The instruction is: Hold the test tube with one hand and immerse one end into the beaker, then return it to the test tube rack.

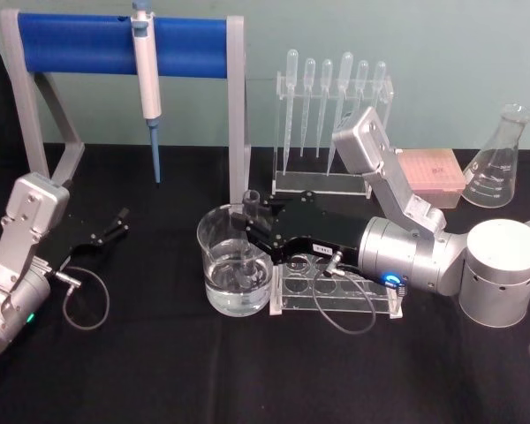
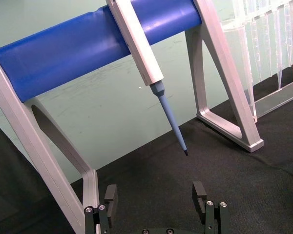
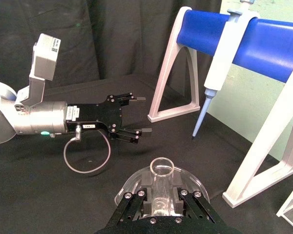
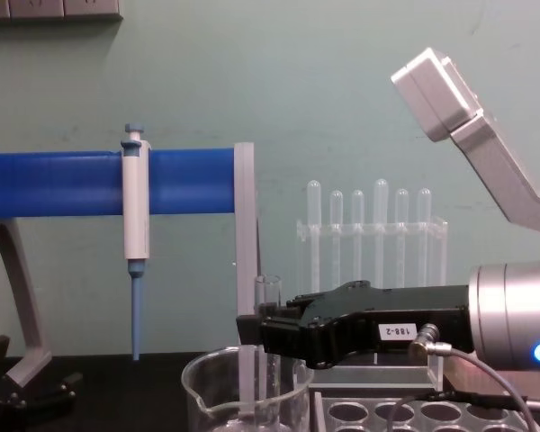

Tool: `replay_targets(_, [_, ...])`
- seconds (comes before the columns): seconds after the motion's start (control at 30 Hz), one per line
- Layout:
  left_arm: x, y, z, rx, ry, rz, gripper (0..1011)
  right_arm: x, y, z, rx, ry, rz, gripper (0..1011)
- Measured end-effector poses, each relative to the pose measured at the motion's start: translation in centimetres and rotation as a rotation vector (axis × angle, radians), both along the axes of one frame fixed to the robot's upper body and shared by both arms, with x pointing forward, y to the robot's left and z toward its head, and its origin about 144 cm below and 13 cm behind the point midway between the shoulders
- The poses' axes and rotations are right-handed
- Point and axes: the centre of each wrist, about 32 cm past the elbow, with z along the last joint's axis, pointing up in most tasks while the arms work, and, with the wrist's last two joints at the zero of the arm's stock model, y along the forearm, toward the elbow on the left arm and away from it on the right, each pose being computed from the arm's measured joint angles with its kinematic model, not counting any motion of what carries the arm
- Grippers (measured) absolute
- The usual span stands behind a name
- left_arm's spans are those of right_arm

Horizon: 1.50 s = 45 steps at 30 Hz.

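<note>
The right claw (image 1: pixel 247 231) is clamped on the one test tube (image 1: pixel 249 261). The tube stands upright with its long axis vertical, open rim up and rounded end down in the clear liquid of the single beaker (image 1: pixel 208 254). The beaker sits on the black-clothed worktop (image 1: pixel 159 371), just beside the test tube rack (image 1: pixel 336 287). The left claw (image 1: pixel 115 226) is open and empty, well apart to the left. Behind, against a pale green wall, are one pipettor (image 1: pixel 147 62) on a blue-barred stand (image 1: pixel 79 44), six pipettes (image 1: pixel 327 97) and one conical flask (image 1: pixel 499 163)
</note>
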Motion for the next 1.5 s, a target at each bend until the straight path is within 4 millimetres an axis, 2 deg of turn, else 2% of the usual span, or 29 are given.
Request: replay_targets(1.5, [0.00, 0.00, 0.00, 0.000, 0.000, 0.000, 1000, 0.00, 0.00, 0.00, 0.000, 0.000, 0.000, 227])
